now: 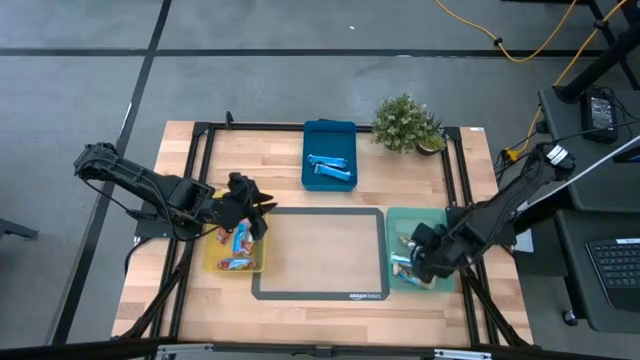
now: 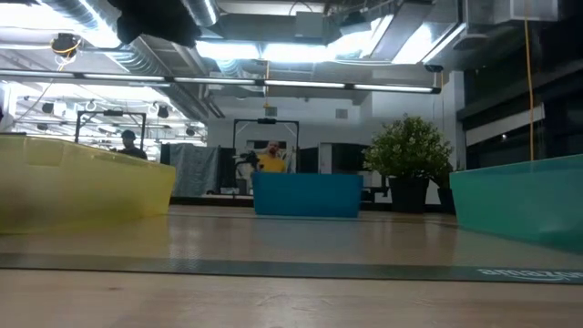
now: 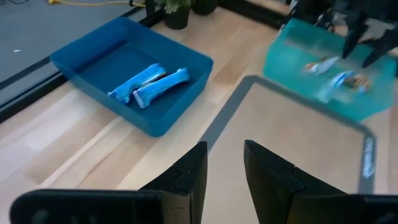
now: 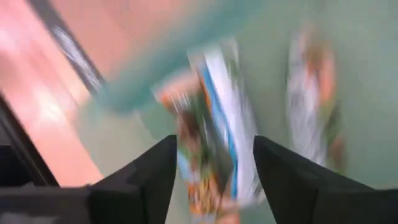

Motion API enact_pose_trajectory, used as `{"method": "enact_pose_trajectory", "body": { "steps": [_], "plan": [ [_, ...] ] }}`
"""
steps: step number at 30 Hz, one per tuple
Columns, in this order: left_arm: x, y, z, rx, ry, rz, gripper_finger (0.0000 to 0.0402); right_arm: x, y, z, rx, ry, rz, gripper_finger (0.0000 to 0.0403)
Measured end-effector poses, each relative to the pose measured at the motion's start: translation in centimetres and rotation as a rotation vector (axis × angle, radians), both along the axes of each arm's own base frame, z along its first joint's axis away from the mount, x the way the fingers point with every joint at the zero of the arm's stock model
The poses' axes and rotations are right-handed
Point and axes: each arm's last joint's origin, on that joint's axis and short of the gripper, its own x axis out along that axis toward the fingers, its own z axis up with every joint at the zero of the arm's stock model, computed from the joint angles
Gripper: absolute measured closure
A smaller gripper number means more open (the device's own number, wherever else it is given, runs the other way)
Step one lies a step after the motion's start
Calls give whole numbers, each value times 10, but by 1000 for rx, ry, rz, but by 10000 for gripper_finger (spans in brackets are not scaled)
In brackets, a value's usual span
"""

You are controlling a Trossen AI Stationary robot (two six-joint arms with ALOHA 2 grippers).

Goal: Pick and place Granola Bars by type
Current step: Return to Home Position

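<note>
Two shiny blue-wrapped granola bars [image 1: 330,168] in blue plastic bin [image 1: 330,138], grouped by type. Right gripper [image 1: 418,262] over green tray [image 1: 400,214], left gripper [image 1: 258,212] over yellow tray [image 1: 212,265]: both spread, empty.

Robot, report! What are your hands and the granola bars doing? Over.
Left gripper open at yellow bin. Right gripper open over green bin. Granola bars all in bins. Nothing blocking.
</note>
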Motion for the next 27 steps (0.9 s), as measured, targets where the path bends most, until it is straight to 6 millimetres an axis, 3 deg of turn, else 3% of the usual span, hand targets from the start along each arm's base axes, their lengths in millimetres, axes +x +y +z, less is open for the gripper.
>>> {"method": "enact_pose_trajectory", "body": {
  "steps": [4, 8, 12, 14, 17, 21, 24, 27],
  "plan": [
    [4, -2, 6, -4, -64, -15, 304, 16, -22, 52, -247, -197, 124, 224],
    [10, -4, 20, 17, -180, -101, 311, 24, -52, 112, -532, -402, 173, 297],
    [6, 4, 41, 37, -315, -173, 350, 18, -84, 162, -768, -512, 188, 384],
    [-1, 13, 52, 51, -369, -205, 382, 11, -99, 178, -857, -530, 182, 392],
    [-13, 30, 63, 76, -412, -225, 397, -2, -118, 189, -932, -517, 172, 391],
    [-32, 54, 69, 110, -406, -221, 400, -19, -135, 190, -994, -472, 146, 397],
    [-44, 68, 68, 104, -374, -223, 400, -28, -143, 180, -1026, -427, 131, 392],
    [-52, 76, 59, 89, -362, -191, 400, -38, -148, 157, -1014, -394, 115, 396]
  ]
}}
